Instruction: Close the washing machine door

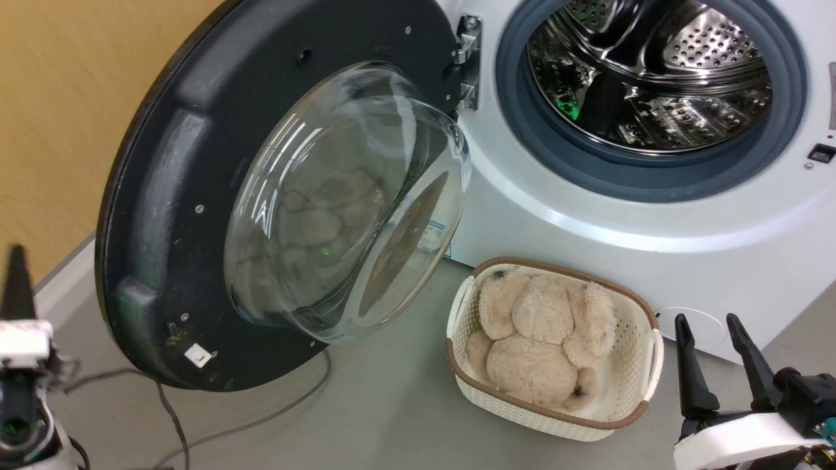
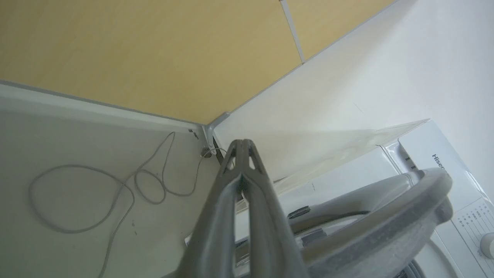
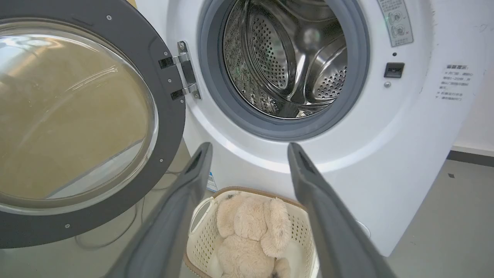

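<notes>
The washing machine door point(image 1: 163, 163) stands wide open, swung to the left on its hinge, its clear glass bowl point(image 1: 346, 196) bulging toward me. The white washing machine point(image 1: 588, 209) shows its steel drum point(image 1: 653, 72) inside the grey gasket. My left gripper point(image 1: 16, 251) is shut and empty, low at the left, beside the door's outer edge. In the left wrist view its closed fingers point(image 2: 242, 143) point past the door's rim point(image 2: 386, 220). My right gripper point(image 1: 708, 326) is open and empty in front of the machine. In the right wrist view it point(image 3: 250, 148) faces the drum opening point(image 3: 293, 58).
A white woven basket point(image 1: 646, 339) holding a beige plush toy point(image 1: 542, 326) sits on the grey floor under the drum opening, between the door and my right gripper. A grey cable point(image 1: 261, 418) lies on the floor beneath the door. A yellow wall point(image 1: 59, 98) is behind the door.
</notes>
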`<state>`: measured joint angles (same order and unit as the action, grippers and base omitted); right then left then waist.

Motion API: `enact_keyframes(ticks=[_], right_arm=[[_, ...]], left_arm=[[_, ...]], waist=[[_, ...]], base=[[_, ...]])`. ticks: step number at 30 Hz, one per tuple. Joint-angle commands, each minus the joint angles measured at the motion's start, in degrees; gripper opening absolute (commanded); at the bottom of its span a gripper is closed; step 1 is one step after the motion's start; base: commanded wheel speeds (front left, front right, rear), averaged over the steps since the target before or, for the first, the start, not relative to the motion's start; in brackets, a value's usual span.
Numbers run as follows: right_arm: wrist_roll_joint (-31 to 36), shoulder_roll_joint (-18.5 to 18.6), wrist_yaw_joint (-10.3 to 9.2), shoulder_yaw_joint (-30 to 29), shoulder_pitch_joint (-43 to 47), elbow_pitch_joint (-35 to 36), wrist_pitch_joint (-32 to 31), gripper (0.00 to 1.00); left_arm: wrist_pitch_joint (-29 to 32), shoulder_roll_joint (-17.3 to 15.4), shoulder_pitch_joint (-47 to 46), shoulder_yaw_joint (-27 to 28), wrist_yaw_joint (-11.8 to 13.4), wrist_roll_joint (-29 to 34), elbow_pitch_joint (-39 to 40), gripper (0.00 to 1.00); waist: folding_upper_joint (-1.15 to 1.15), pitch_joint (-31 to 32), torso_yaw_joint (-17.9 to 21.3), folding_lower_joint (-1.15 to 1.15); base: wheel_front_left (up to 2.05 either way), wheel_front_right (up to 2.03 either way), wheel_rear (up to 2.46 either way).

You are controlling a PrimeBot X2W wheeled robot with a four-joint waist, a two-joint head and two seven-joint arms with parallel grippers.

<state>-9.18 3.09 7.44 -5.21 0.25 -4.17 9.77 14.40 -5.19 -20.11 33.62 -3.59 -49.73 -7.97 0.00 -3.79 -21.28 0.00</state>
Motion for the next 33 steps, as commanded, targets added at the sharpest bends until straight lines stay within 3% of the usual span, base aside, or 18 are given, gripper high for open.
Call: enact_keyframes(ticks=[1, 9, 19, 25, 33], right_arm=[[-0.8, -0.1, 0.03, -0.4, -0.8, -0.2, 0.6, 1.0], [-1.6, -0.2, 0.03, -1.4, -0.6, -0.5, 1.6, 1.0], [-2.6, -0.2, 0.04, -1.9, -0.8, -1.0, 2.8, 1.0], [-3.3, -0.2, 0.04, -2.6, -0.8, -1.4, 3.5, 1.0], [-4.2, -0.2, 0.04, -3.2, -0.7, -2.0, 4.5, 1.0]], left_arm=[[1.5, 0.3, 1.1, 0.6, -0.9, -2.2, -0.9, 0.0], [6.5, 1.7, 4.3, -1.0, -2.0, -9.6, -3.0, 0.0], [9.6, 2.3, 8.2, -8.9, -2.6, -20.8, -1.9, 0.0], [13.0, 2.3, 12.4, -15.1, -3.0, -27.5, 1.6, 0.0], [19.6, 2.3, 18.2, -28.0, -3.5, -30.4, 8.3, 0.0]], waist=[[0.0, -0.1, -0.4, 0.0], [0.0, -0.3, -2.3, 0.0], [0.0, -0.5, -4.6, 0.0], [0.0, -0.4, -6.1, 0.0], [0.0, -0.6, -8.0, 0.0]], base=[[0.0, 0.0, 0.0], [0.0, 0.0, 0.0], [0.0, 0.0, 0.0], [0.0, 0.0, 0.0], [0.0, 0.0, 0.0]])
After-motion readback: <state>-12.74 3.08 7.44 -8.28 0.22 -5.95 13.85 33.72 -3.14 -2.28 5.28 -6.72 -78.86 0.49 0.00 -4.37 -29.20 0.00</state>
